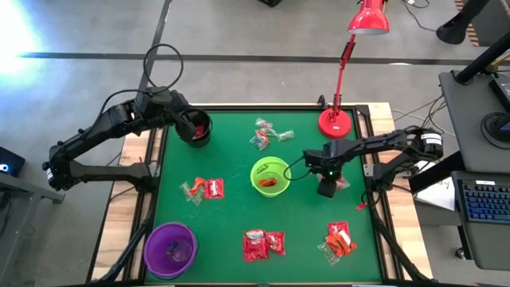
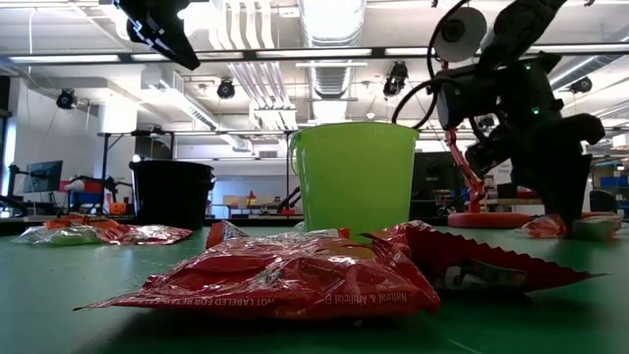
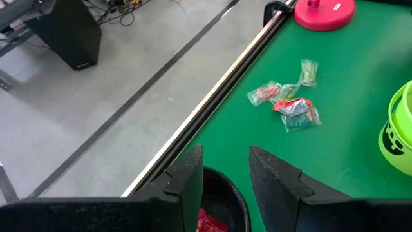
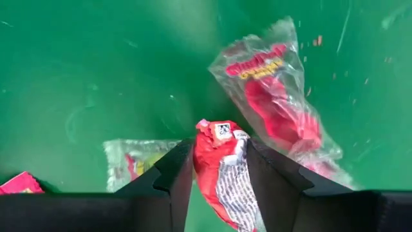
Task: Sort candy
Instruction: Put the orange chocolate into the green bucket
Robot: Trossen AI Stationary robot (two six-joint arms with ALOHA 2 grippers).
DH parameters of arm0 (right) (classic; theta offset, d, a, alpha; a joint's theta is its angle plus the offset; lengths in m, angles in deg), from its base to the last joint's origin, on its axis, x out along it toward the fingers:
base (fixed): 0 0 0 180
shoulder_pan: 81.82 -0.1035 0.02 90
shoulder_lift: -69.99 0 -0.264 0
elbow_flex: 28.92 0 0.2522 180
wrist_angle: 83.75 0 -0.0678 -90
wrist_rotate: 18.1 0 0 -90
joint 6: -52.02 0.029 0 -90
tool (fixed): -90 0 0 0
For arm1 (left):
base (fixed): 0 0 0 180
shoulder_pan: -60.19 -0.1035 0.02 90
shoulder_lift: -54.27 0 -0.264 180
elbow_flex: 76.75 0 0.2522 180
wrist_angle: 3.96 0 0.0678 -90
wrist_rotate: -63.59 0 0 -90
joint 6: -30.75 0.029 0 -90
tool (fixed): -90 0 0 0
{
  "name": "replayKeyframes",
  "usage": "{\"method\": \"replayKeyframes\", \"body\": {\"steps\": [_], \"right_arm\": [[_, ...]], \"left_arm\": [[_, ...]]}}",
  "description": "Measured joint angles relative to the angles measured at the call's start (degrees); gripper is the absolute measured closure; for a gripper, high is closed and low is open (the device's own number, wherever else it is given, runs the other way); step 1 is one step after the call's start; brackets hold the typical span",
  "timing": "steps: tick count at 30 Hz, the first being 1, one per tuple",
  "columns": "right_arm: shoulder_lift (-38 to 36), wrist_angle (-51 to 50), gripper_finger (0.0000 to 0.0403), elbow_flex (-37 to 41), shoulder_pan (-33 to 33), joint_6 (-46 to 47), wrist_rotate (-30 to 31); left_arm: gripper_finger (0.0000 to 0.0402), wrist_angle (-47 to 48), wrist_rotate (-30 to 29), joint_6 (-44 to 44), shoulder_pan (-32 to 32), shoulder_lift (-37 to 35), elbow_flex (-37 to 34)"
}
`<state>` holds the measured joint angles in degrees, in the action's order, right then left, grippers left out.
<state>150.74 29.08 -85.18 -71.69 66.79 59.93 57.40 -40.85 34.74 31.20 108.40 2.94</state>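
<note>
From here I log three round bowls on the green table (image 1: 231, 151): a black plastic bowl (image 1: 195, 127) at the far left with a red packet (image 3: 209, 222) lying inside, a lime-green bowl (image 1: 269, 175) mid-table holding orange-red wrappers (image 1: 271, 183), and a purple bowl (image 1: 170, 249) at the near left with nothing in it. My left hand (image 3: 225, 177) hangs over the black bowl's rim, fingers apart and holding nothing. My right hand (image 4: 219, 164) is low at the table just right of the lime-green bowl, fingers closing on a flat red crinkled packet (image 4: 222, 171); a clear wrapper with a red sweet (image 4: 277, 96) lies just beside it, and another pale wrapper (image 4: 135, 161) on the other side. Loose candy still lies in clusters: far centre (image 1: 263, 134), left of the lime-green bowl (image 1: 203, 189), near centre (image 1: 263, 243), near right (image 1: 339, 239).
</note>
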Motion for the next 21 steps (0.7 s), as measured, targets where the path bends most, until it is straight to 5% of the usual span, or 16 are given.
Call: {"method": "replayKeyframes", "body": {"steps": [9, 21], "right_arm": [[-0.4, 0.53, 0.0382, 1.85, 0.0, 5.61, -0.24], [-8.5, -2.82, 0.039, -6.26, 0.0, 13.25, 0.17]], "left_arm": [[0.0293, 0.02, 0.0, 0.03, -0.01, 0.0, 0.0], [0.0293, 0.02, 0.02, 0.04, -0.01, 0.0, -0.02]]}}
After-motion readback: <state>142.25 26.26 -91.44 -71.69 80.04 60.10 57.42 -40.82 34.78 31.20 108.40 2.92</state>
